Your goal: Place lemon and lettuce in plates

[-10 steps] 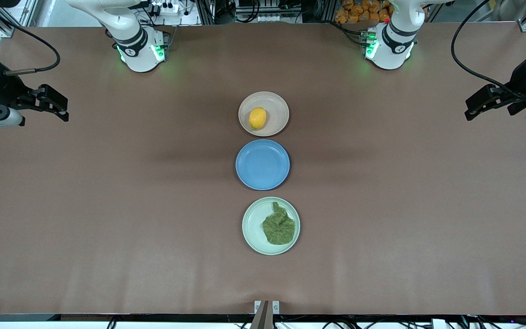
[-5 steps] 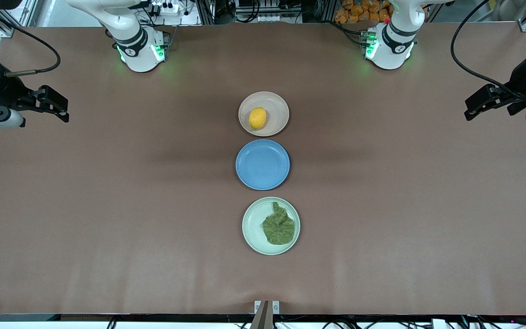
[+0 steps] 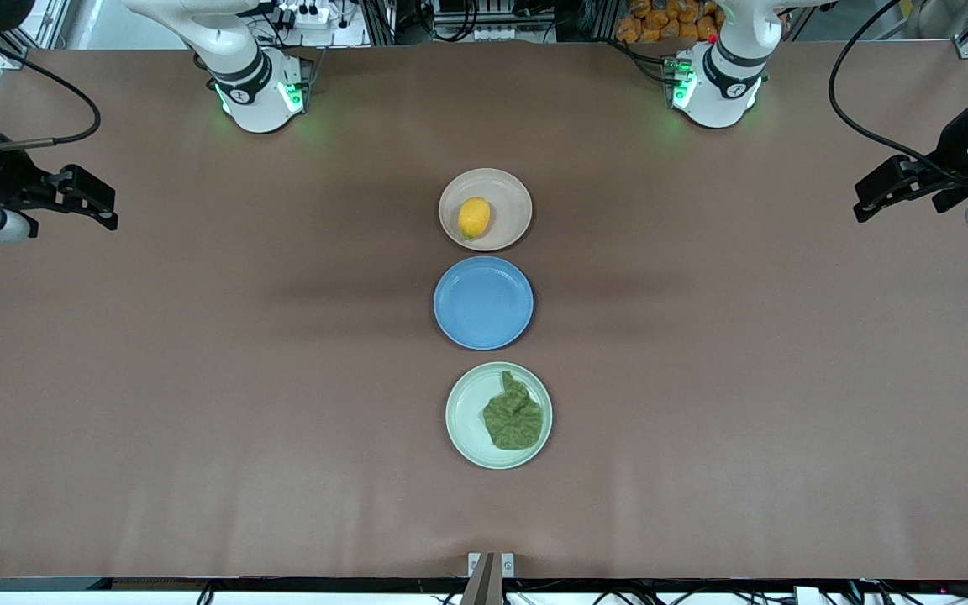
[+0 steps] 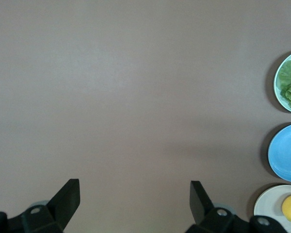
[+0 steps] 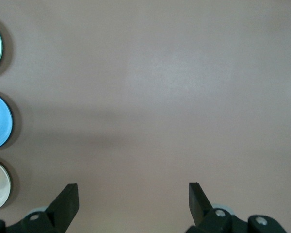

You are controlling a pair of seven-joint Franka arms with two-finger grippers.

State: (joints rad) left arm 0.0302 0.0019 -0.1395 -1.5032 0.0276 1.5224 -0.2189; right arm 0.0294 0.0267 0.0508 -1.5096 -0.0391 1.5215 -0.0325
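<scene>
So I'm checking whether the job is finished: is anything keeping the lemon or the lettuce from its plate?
Nothing visible does. The lemon already lies in the beige plate and the lettuce in the green plate. Both pincers, left and right, hang open and empty over the table's ends.

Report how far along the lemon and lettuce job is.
Done: the small bright-yellow lemon lies in the pale beige-pink round plate, and the crinkled dull-green lettuce leaf lies in the pale mint-green round plate. The blue plate between them holds nothing. In hand: nothing; the left gripper and right gripper are open over bare table at its two ends. Left: nothing visible.
</scene>
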